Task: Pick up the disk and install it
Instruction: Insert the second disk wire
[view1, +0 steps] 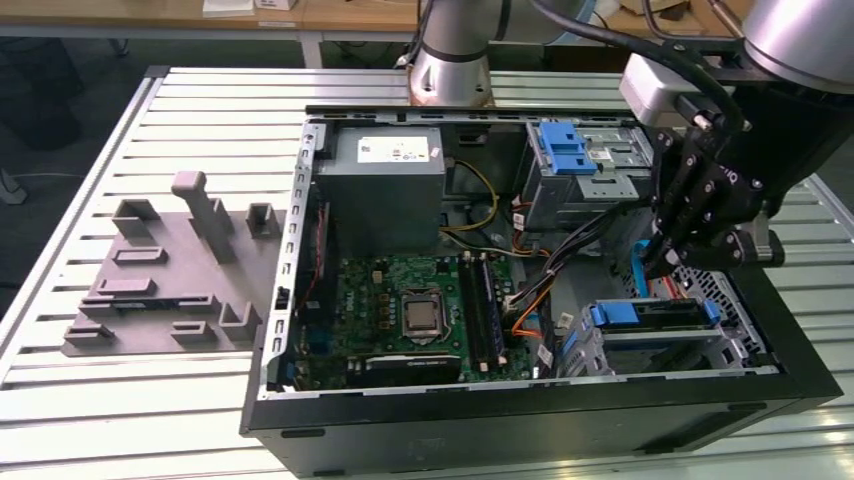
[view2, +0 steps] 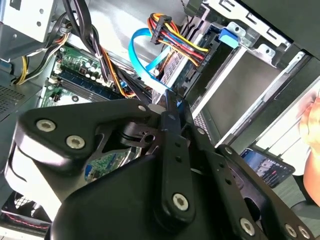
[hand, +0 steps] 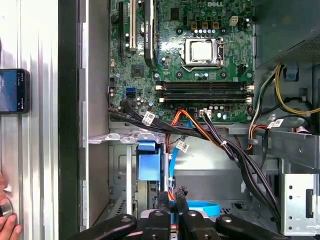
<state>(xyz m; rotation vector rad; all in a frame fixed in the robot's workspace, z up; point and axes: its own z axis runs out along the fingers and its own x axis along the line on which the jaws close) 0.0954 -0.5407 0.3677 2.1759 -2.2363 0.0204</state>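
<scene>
The disk (view1: 647, 316) sits in the drive cage at the near corner of the computer case (view1: 534, 420), mostly hidden: I can make out its blue carrier front (hand: 149, 162) and a sliver of grey metal. The gripper (view1: 661, 262) hangs just above it with its claw pinched together, apparently on nothing. The white sticker on the grey box (view1: 390, 165) is too small to read.

Silver-grey arm (view1: 454, 50), black linkage tool (view1: 694, 235) with silver screws, black cables
</scene>
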